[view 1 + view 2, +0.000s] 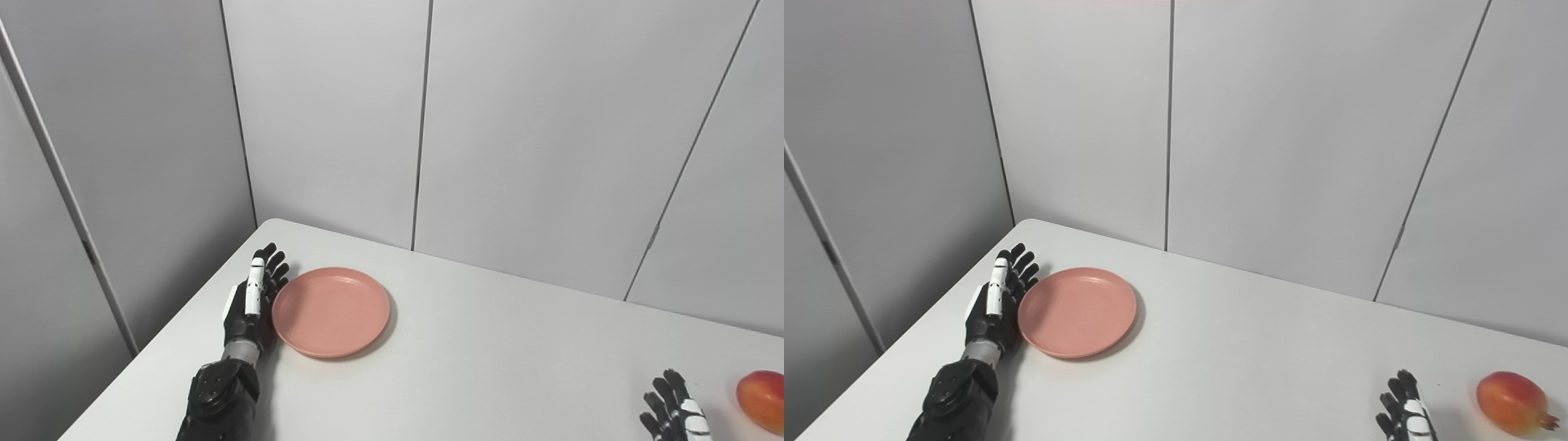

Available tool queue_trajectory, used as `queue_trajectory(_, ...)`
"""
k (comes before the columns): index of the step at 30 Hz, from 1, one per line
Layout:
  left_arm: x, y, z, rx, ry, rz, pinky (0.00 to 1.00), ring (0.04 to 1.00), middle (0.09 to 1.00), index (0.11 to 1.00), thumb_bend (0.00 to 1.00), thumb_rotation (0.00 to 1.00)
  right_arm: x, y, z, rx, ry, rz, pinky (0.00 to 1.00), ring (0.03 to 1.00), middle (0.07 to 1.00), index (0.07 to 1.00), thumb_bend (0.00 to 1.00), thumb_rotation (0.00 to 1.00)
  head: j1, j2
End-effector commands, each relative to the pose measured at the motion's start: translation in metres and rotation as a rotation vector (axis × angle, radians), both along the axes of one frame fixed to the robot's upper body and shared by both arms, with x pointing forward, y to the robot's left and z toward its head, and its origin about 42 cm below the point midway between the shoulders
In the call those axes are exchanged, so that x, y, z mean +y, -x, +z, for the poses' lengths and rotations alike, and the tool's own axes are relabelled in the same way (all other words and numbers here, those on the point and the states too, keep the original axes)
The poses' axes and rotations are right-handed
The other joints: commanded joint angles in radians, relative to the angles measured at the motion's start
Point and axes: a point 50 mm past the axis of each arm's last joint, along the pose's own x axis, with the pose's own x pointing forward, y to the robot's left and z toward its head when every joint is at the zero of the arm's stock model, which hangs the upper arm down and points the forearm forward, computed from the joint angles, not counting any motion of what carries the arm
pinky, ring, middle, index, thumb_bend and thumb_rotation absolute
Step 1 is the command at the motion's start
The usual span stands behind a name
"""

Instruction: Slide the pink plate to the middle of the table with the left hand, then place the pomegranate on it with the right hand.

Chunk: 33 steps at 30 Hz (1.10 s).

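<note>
The pink plate (331, 310) lies flat on the white table (490, 355), toward its far left corner. My left hand (252, 297) is open, fingers straight, set edge-on against the plate's left rim. The pomegranate (1513, 401), red-orange, lies on the table at the near right. My right hand (1404, 410) is open and empty, just left of the pomegranate and apart from it, partly cut off by the picture's bottom edge.
Grey panel walls (520, 122) close the table on the far side and the left. The table's left edge (184, 306) runs close beside my left hand.
</note>
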Motion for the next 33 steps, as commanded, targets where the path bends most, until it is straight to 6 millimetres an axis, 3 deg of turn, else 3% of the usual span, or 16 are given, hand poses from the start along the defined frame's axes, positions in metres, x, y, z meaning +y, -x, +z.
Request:
queue_trajectory(1, -0.014, -0.003, -0.003, 0.040, 0.016, -0.039, 0.97, 0.953, 0.949, 0.929, 0.38, 1.00, 0.002, -0.004, 0.017, -0.058, -0.001, 0.002, 1.00, 1.000, 1.000, 1.000, 0.15, 1.00, -0.006, 0.006)
queue_trajectory(24, -0.072, -0.014, 0.013, 0.061, 0.012, -0.190, 0.93, 0.918, 0.925, 0.911, 0.41, 1.00, 0.005, -0.006, 0.009, -0.055, -0.008, 0.006, 1.00, 1.000, 0.998, 0.982, 0.27, 1.00, -0.105, 0.085)
queue_trajectory(33, -0.097, -0.015, 0.015, 0.082, 0.017, -0.278, 0.95, 0.943, 0.951, 0.931, 0.35, 1.00, 0.014, -0.006, 0.009, -0.051, -0.015, -0.007, 1.00, 0.977, 0.979, 0.964, 0.32, 1.00, -0.159, 0.112)
